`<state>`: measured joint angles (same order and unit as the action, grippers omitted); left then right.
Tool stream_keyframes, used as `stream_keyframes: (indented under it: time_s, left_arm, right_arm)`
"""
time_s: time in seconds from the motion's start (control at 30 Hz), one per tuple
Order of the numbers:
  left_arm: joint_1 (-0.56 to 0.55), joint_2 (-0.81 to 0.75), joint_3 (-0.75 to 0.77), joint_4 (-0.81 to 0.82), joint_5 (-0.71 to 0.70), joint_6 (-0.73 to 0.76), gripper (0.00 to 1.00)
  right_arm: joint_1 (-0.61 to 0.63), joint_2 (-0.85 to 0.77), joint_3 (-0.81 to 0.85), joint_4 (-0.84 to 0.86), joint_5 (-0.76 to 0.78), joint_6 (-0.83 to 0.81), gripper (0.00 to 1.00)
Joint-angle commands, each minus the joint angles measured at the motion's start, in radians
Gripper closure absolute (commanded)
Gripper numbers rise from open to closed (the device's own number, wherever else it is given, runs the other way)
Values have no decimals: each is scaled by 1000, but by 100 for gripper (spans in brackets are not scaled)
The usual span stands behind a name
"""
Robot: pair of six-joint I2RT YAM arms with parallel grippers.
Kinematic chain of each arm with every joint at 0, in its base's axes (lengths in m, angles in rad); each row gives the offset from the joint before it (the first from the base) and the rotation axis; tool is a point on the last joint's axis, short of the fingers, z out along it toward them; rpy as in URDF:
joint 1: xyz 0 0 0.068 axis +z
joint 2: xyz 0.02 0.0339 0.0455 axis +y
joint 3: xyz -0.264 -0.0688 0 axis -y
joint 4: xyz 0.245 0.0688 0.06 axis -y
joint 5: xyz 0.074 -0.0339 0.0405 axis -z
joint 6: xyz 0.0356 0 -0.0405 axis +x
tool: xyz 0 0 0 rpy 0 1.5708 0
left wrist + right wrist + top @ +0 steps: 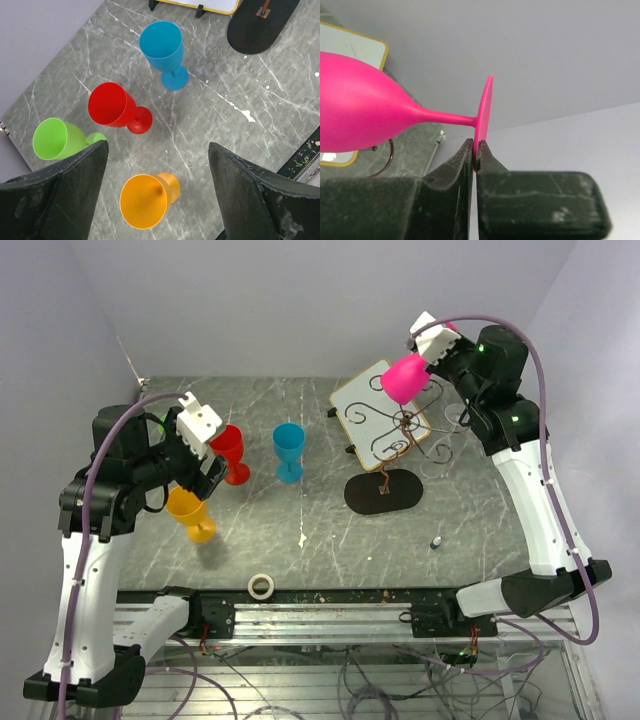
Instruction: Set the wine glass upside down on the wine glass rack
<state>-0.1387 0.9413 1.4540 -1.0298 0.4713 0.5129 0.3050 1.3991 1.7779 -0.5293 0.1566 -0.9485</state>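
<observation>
Right wrist: we logged right gripper clamped on foot of pink wine glass; left gripper spread wide over orange glass.

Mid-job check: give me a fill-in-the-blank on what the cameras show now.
The pink wine glass is pinched by its foot in the ___ gripper.
The open left gripper hangs over the ___ glass.
Between the red glass and the wine glass rack stands the ___ glass.
Missing: right, orange, blue.
</observation>
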Motion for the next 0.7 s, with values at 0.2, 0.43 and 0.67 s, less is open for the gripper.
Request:
stream_keyframes:
  time_s: [0.2, 0.43, 0.67]
  left_arm:
    - [17, 22, 23, 60, 61, -31, 11]
    - [17, 24, 18, 68, 76, -30, 12]
    - [17, 13, 5, 68, 84, -33, 12]
  right_arm:
    - [45, 5, 27, 7, 63, -11, 100]
    - [22, 3, 148, -12, 56, 41, 100]
    - [11, 27, 145, 96, 132, 43, 100]
